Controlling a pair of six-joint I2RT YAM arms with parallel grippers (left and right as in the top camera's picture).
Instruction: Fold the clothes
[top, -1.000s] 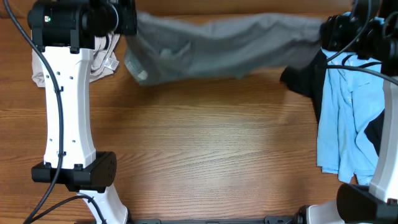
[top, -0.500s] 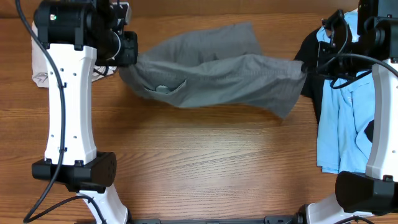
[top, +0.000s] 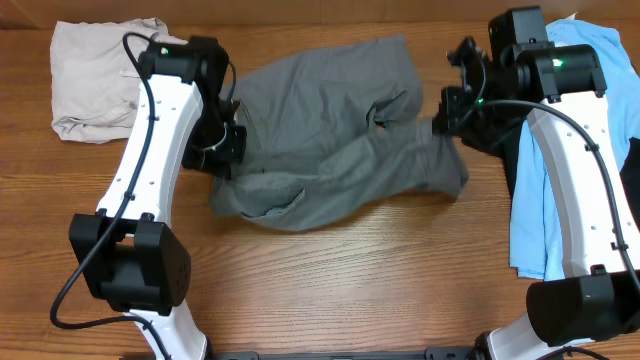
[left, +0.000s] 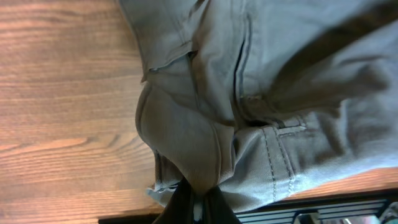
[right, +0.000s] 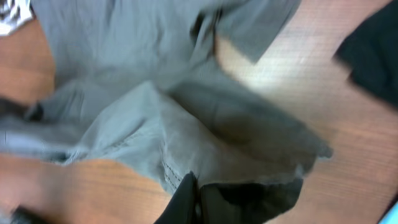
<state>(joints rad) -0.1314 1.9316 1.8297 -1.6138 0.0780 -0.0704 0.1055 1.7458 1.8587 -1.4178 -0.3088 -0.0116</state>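
Grey shorts (top: 320, 130) hang rumpled over the middle of the table, their back part lying on it. My left gripper (top: 226, 148) is shut on their left edge near the waistband; the left wrist view shows the cloth (left: 249, 93) pinched between the fingers (left: 198, 205). My right gripper (top: 447, 118) is shut on the shorts' right end, well above the table; the right wrist view shows grey cloth (right: 155, 93) bunched at its fingers (right: 198, 202).
A folded beige garment (top: 100, 75) lies at the back left. A light blue shirt (top: 550, 190) and a black garment (top: 495, 135) lie at the right, under the right arm. Bare wood table (top: 350, 280) fills the front.
Both grippers have come forward and down with the shorts. The shorts were stretched in the air along the back edge; now their back part lies on the table while the grippers hold the front part up.
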